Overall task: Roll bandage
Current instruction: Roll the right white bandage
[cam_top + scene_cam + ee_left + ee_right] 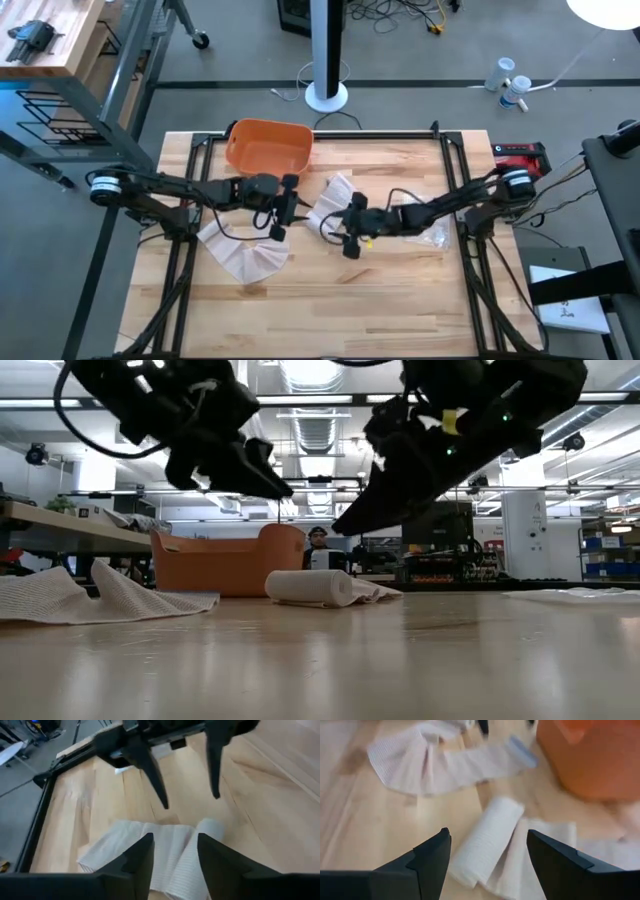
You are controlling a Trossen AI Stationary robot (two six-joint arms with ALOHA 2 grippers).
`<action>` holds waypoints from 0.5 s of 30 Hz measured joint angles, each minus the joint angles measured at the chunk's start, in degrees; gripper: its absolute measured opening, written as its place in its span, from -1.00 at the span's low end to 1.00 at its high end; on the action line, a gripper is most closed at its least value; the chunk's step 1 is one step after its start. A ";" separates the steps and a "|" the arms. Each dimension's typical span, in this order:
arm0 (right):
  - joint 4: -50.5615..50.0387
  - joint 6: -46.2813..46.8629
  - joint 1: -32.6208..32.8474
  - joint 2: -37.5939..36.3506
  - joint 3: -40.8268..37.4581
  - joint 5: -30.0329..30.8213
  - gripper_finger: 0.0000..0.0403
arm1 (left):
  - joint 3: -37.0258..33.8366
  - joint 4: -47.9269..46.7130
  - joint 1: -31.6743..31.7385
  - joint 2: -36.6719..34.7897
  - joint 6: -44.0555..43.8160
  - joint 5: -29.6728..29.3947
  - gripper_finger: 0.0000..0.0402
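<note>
Two arms meet over the middle of the wooden desk [400,290], with a partly rolled bandage [310,587] lying between them. The roll rests on the desk surface with a loose flat tail spread out beside it toward the orange bin [268,147]; in the right wrist view the cylinder lies just ahead of that arm's own fingers, its free end fanned flat beyond. The left end effector [281,210] hangs above the desk on one side of the roll, fingers parted and holding nothing; the left wrist view shows the roll and its tail framed in the gap between them. The right end effector [350,232] faces it from the other side, also spread wide and empty, raised clear of the surface as the low view shows. This opposed placement probably lets one arm pin the tail while the other turns the cylinder along it. A second, unrolled strip of bandage [245,255] lies crumpled on the desk beneath the left arm, well apart from the roll, and appears not yet started. A clear plastic wrapper [432,235] sits under the right arm. The tail being uncoiled suggests the rolling is only partly complete; the next move likely calls for a low approach to the roll.
</note>
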 joint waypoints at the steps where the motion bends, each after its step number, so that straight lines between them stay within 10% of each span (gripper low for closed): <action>1: 0.01 1.20 0.33 1.18 0.52 0.23 0.25 | -0.59 0.11 -0.02 0.00 -0.63 -0.05 -0.24; 15: -18.91 8.26 1.46 14.23 18.55 7.14 0.22 | -5.25 -0.58 -0.37 0.04 -13.12 -0.58 -0.15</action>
